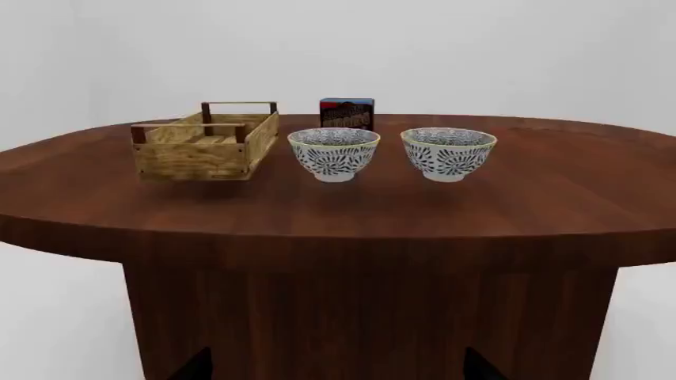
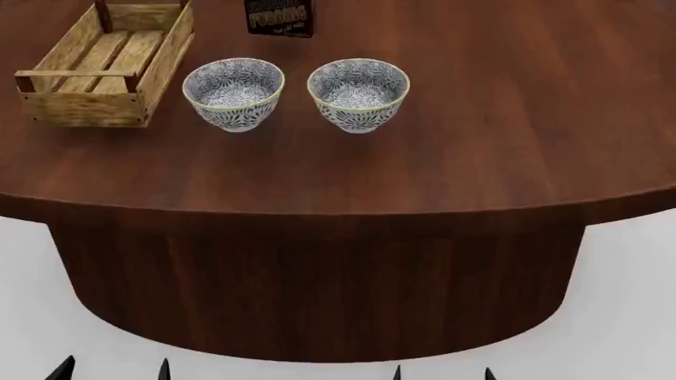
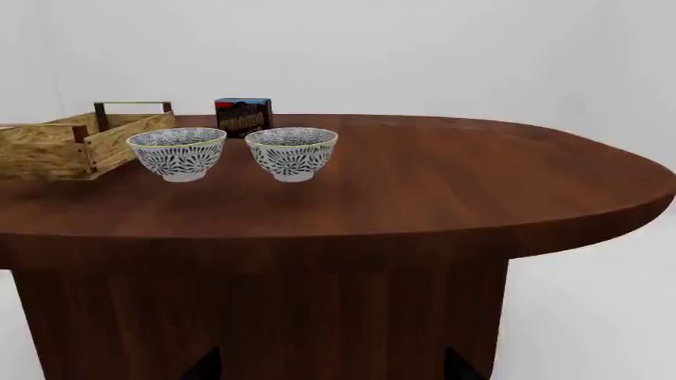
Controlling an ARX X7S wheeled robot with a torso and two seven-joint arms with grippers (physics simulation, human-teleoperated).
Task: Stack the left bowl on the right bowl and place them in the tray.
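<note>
The tray point(image 3: 63, 146) and pudding box point(image 2: 280, 17) are cut off by picture edges.

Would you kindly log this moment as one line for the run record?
stage: not started | left bowl: on table, unstacked | right bowl: beside it, apart | tray: empty | end effectors: only tips visible, state unclear

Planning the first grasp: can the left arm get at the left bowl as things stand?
Probably yes. The left bowl stands alone, apart from the right bowl and the tray, nothing over it. The left claw sits low, below the table edge.
</note>
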